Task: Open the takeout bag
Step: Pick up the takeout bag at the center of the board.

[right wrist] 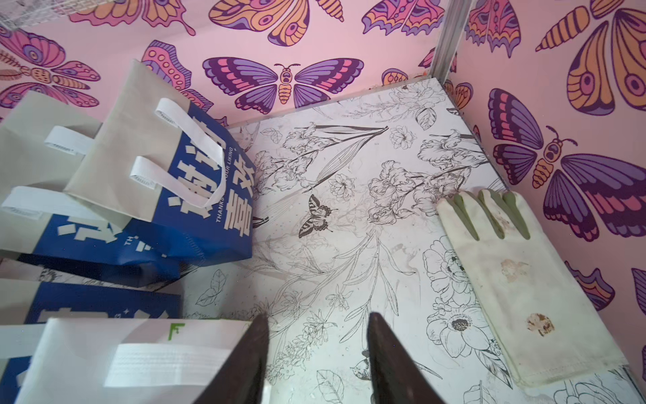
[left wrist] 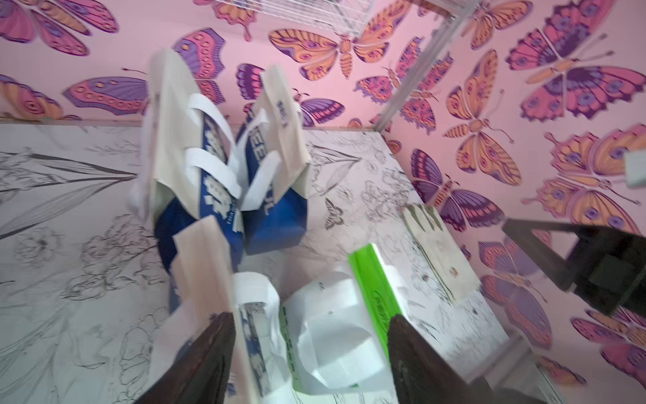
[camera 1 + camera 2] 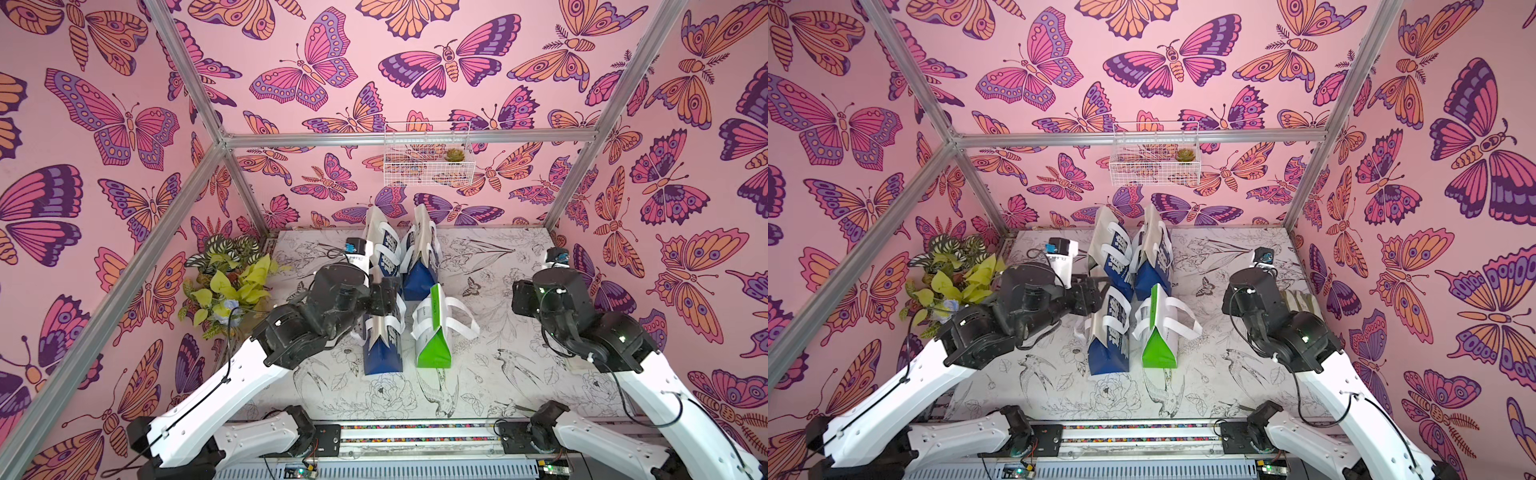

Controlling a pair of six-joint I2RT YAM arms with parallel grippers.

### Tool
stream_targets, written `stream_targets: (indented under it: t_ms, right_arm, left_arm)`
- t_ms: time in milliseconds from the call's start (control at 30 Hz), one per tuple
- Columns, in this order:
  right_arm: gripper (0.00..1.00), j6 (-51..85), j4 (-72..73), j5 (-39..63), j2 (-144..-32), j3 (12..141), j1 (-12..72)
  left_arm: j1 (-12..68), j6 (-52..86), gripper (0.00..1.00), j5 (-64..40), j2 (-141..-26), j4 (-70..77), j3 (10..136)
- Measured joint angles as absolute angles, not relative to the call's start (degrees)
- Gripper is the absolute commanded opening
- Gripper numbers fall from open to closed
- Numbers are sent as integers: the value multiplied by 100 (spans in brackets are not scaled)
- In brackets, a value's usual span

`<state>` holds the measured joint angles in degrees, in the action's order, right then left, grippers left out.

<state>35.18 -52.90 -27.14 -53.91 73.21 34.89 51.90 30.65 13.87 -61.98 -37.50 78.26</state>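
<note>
Several takeout bags stand upright in the middle of the table. The front blue bag [image 3: 382, 345] and the green bag [image 3: 434, 340] stand side by side, with two more blue bags [image 3: 419, 257] behind them. My left gripper [image 2: 309, 316] hovers over the front pair, open. One of its fingers [image 2: 209, 349] lies against the blue bag's top panel [image 2: 199, 252]. The green bag's white handle [image 2: 335, 332] sits between the jaws. My right gripper [image 1: 316, 316] is open over bare table just right of the green bag [image 1: 105, 349], with nothing between its fingers.
A stained white glove [image 1: 524, 280] lies by the right wall. A leafy plant [image 3: 228, 282] fills the left back corner. A wire basket [image 3: 428, 153] hangs on the back wall. Pink butterfly walls and metal frame posts enclose the table [image 3: 519, 374].
</note>
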Motion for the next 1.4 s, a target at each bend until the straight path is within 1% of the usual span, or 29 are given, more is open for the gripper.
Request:
stream_targets:
  t_ms: [67,167,267,367,433,533,767,867,1033,1133,1167,1233,1300,1400]
  right_arm:
    - [46,3583,-5277,-2508,-5516,7511,3806]
    - [47,3642,-5376,-2447,-5867,7806,4672]
    - [50,3647,-5509,-2683,-6512,8388,5566]
    - [57,3667,-5583,-2936,-7087,8790,6200]
    - [58,3710,-5658,-2989,-7290,8818,6386]
    - [52,3778,-5756,-3000,-7417,8777,6429]
    - [50,4032,-5918,-3103,-7419,8562,6427]
    - [50,4034,-5907,-3081,-7474,8477,6425]
    - [45,4051,-5789,-3050,-7636,8477,6423]
    - [45,4049,-5728,-2978,-7719,8477,6416]
    - [42,4051,-5697,-2947,-7734,8477,6416]
    - [31,4058,-5662,-2877,-7771,8477,6394]
    - [27,4071,-5669,-2829,-7806,8477,6337]
    - [16,4073,-5651,-2759,-7811,8458,6187]
  left_arm:
    - [5249,3107,64,1253,-6326,-3844,7861]
    - [5251,3205,65,1022,-6602,-3942,7898]
    - [5229,3345,65,768,-6862,-3994,7946]
    - [5015,3594,62,349,-7030,-4032,7981]
    - [4751,3800,61,-10,-7091,-4034,7981]
    - [4508,4029,61,-362,-7131,-3981,7981]
    - [4501,4274,62,-976,-7192,-3785,7979]
    - [4501,4316,63,-1114,-7223,-3719,7959]
    - [4501,4394,64,-1238,-7225,-3625,7870]
    - [4501,4405,65,-1247,-7242,-3573,7839]
    - [4501,4407,65,-1247,-7279,-3557,7837]
    - [4501,4429,65,-1247,-7380,-3518,7813]
    - [4501,4451,65,-1249,-7478,-3489,7758]
    - [4501,4469,64,-1251,-7588,-3457,7695]
